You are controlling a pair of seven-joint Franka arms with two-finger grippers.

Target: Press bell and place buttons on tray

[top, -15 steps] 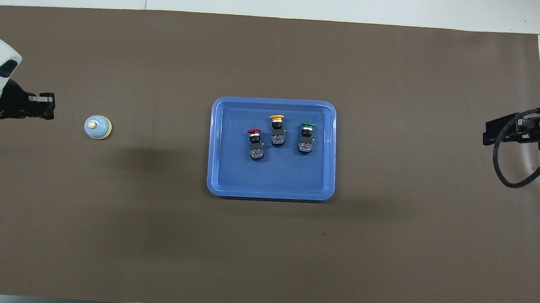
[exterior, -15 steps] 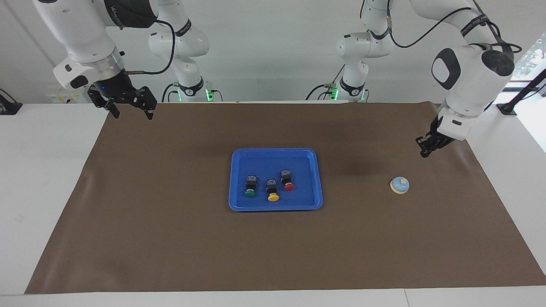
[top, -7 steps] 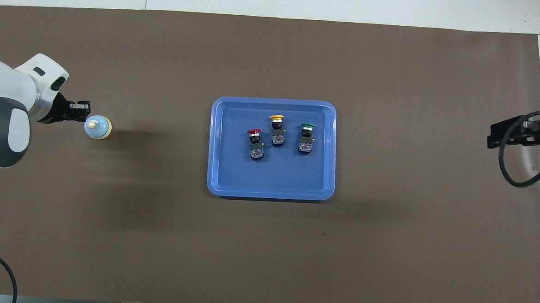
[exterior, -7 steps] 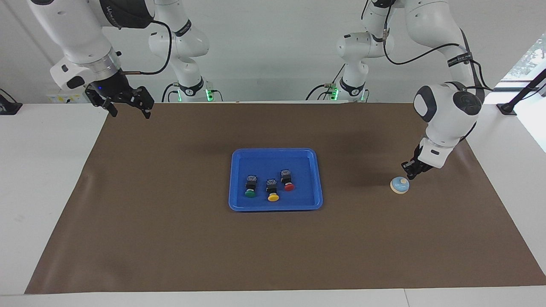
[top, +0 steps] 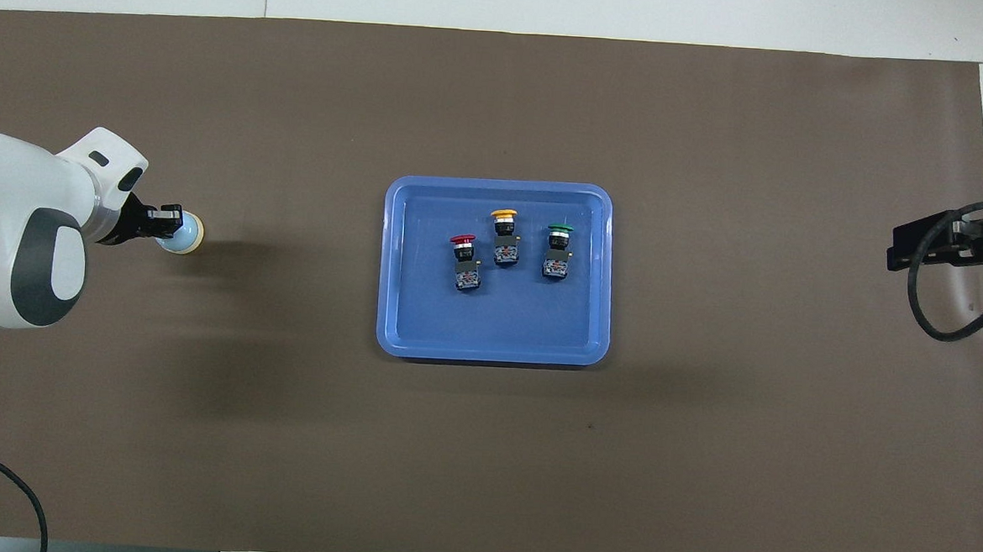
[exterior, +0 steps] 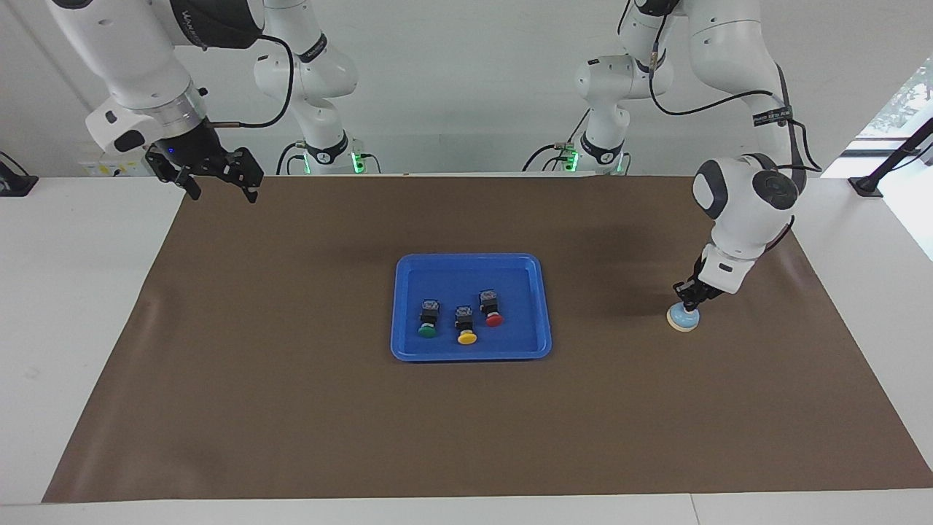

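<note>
Toward the left arm's end of the brown mat (exterior: 291, 408), the left gripper (exterior: 690, 302), fingertips pinched together, rests on the small light-blue bell (exterior: 683, 319), while the green (exterior: 428, 330), yellow (exterior: 466, 337) and red (exterior: 494, 319) push-buttons lie in the shallow blue plastic tray (exterior: 408, 306) and the right gripper (exterior: 222, 186) waits, spread wide, over the mat's edge.

Left tool (top: 173, 224) covers the bell (top: 186, 238); three buttons (top: 506, 241) lie in the tray (top: 492, 352).
</note>
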